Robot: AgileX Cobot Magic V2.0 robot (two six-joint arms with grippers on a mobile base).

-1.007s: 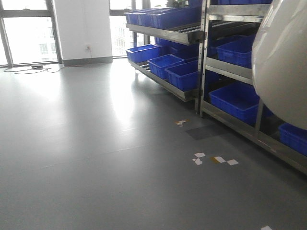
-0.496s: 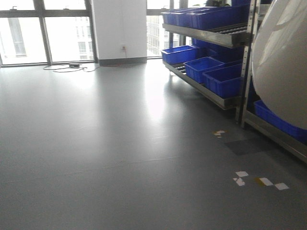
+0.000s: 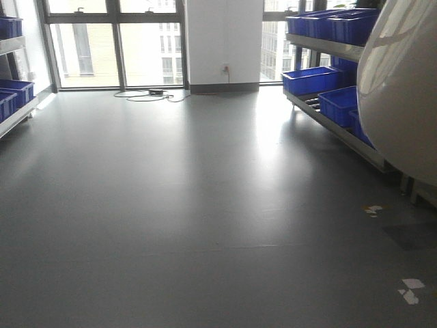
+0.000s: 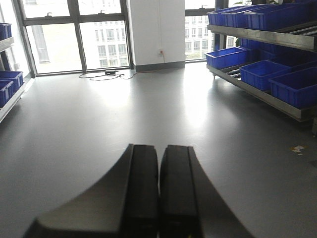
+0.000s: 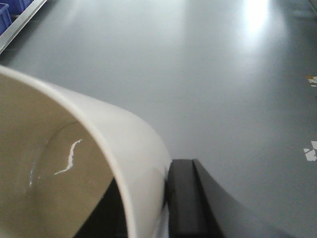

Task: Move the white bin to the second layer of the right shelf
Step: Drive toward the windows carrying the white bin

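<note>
Mid-carry: holding bin (image 3: 401, 89) aloft over floor (image 3: 171, 205), wall pinched in right gripper (image 5: 148, 201). Left gripper (image 4: 159, 188) pressed together, empty. Next, likely: swinging toward shelf (image 3: 326, 46), lining up with second layer.

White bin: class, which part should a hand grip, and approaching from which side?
Grip the white bin by its thin rim wall, coming over the open top, one finger inside and one outside. The smooth, rounded body shows no handles, so the rim looks the surest hold; the right hand is clamped there.
</note>
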